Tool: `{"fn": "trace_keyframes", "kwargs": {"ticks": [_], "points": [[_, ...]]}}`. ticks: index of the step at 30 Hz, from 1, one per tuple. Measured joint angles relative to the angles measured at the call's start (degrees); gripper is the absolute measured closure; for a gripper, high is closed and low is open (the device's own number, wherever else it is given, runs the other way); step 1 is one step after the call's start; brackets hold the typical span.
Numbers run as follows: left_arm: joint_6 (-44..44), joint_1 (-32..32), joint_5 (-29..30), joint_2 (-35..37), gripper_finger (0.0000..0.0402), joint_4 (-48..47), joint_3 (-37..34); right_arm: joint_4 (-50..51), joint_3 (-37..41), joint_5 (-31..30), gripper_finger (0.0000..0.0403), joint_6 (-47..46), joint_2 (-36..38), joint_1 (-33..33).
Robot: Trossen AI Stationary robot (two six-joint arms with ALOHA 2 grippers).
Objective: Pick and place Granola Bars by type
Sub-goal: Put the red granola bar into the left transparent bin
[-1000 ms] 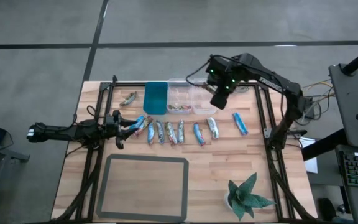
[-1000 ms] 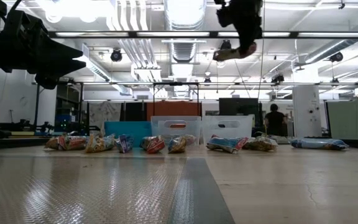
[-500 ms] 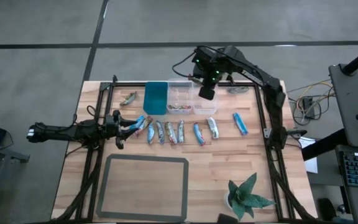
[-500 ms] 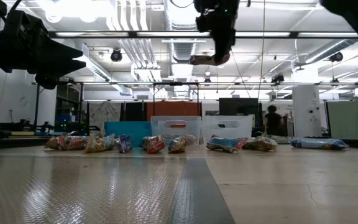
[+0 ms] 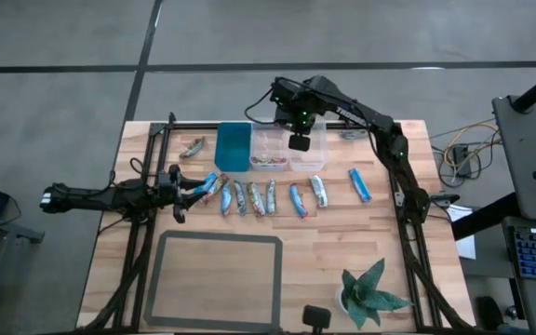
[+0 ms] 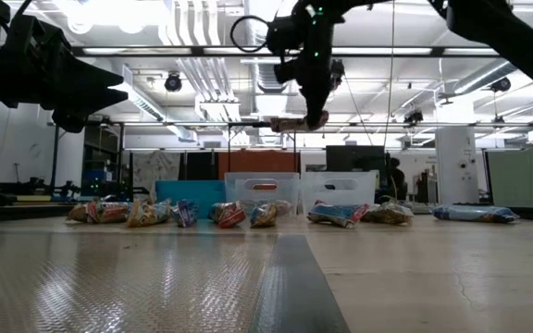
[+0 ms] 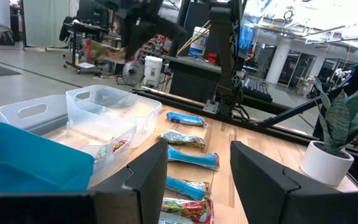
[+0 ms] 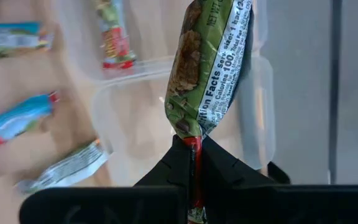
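High view: right gripper (image 5: 299, 141) held above clear bins (image 5: 291, 149) near desk's (image 5: 380, 242) far edge; left gripper (image 5: 196, 189) parked by row of Granola Bars (image 5: 271, 196) mid-desk.
Right wrist view: green bar (image 8: 209, 65) pinched by its end.
Left wrist view: fingers (image 7: 146, 177) spread apart.

A green wrapper with white lettering and a red end is shown on the granola bar (image 8: 207, 68) held in the black right hand (image 8: 191, 163). Bright blue wrappers are seen on other bars (image 5: 359, 184). One bin (image 5: 233, 146) is teal; the neighbouring bins (image 5: 307, 158) are clear. Light wood grain marks the tabletop (image 5: 342, 233).
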State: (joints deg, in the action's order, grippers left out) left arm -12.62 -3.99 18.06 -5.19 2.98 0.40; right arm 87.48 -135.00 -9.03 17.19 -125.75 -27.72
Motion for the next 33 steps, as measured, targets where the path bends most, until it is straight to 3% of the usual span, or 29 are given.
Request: {"fn": "trace_keyframes", "kwargs": {"ticks": [8, 33], "points": [[0.01, -0.01, 0.0, 0.0, 0.0243, 0.0, 0.0, -8.08, -0.01, 0.04, 0.0395, 1.39, -1.39, 0.55], [0.01, -0.01, -0.01, 0.0, 0.0243, 0.01, -0.01, -12.54, 0.0, 2.29, 0.0395, 7.47, -11.3, 3.38]]}}
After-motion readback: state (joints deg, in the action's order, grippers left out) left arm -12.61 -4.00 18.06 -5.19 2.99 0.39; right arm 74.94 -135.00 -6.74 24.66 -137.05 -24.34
